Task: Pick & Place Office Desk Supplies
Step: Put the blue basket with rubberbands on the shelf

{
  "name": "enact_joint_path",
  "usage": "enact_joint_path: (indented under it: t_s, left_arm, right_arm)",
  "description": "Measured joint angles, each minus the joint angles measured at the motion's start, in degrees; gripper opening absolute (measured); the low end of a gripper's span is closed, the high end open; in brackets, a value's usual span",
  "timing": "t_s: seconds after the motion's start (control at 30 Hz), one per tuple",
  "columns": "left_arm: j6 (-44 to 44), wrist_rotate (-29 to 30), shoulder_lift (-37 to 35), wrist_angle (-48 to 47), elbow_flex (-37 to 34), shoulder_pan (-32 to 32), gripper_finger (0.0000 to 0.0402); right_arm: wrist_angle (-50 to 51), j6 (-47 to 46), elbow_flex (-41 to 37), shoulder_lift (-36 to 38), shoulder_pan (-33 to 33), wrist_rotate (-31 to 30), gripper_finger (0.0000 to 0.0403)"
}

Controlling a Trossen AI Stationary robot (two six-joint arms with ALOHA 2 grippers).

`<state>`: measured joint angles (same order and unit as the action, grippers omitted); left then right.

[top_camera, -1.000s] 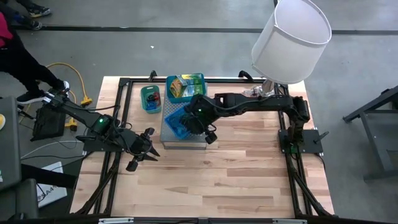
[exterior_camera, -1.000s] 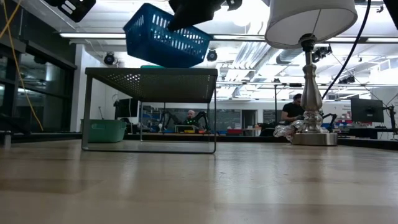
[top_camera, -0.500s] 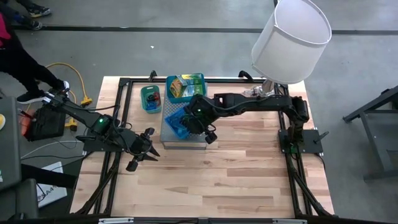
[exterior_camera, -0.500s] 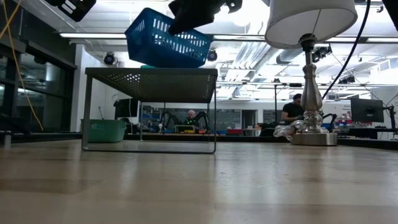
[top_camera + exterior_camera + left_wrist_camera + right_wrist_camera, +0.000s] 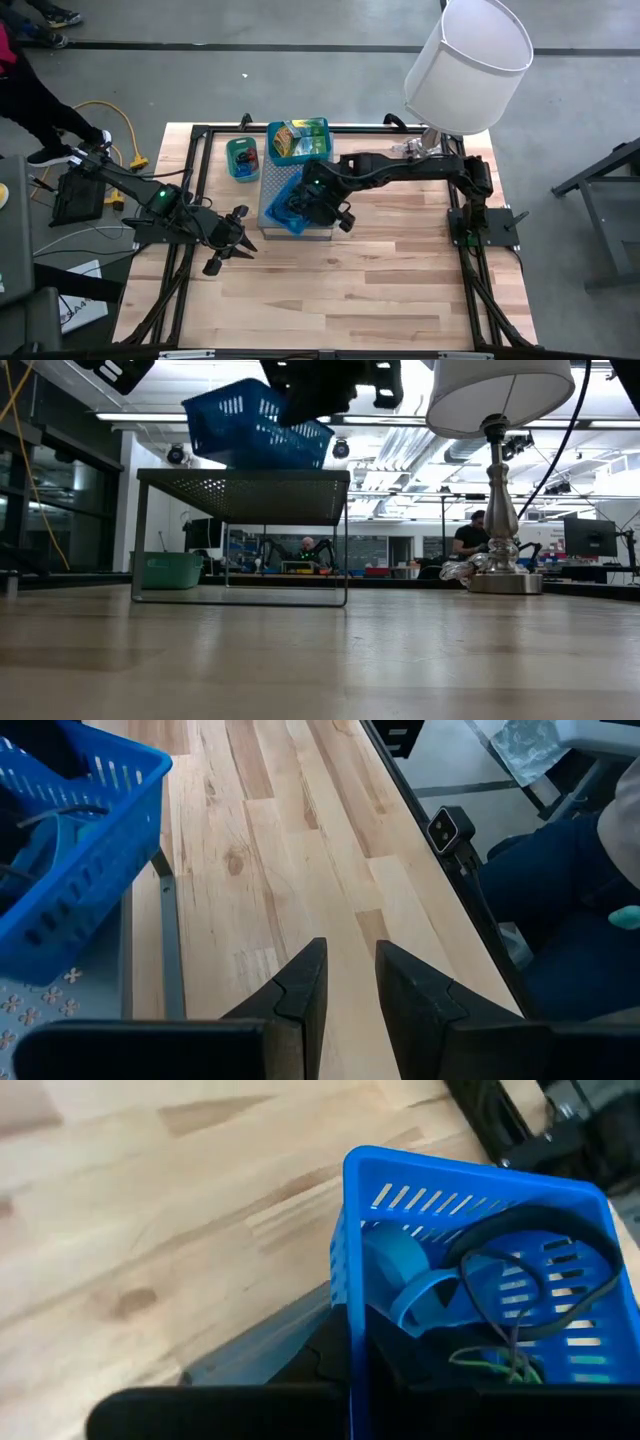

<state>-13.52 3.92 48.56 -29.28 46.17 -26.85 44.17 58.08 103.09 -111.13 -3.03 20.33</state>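
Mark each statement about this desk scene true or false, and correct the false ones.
1. The right gripper is shut on the wall of the blue basket. True.
2. The blue basket sits level on the wooden table. False: it is tilted, above the grey perforated stand.
3. The left gripper holds a rubber band. False: it holds nothing, its fingers slightly apart over the table.
4. Thin bands and a blue loop lie inside the blue basket. True.
5. The lamp stands at the table's left edge. False: it is near the right arm's base.
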Motion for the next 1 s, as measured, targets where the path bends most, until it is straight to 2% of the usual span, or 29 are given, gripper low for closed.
enact_joint_path:
  t_s: [0.53, 1.0]
  left_arm:
    - [0.0, 0.0, 0.0, 0.0, 0.0, 0.0, 0.0083]
    - [0.0, 0.0, 0.0, 0.0, 0.0, 0.0, 0.0083]
  right_arm:
    - [10.0, 21.3, 0.0, 0.0, -5.9, 12.2, 0.0003]
    - [14.1, 33.7, 0.0, 0.0, -8.9, 16.1, 0.0003]
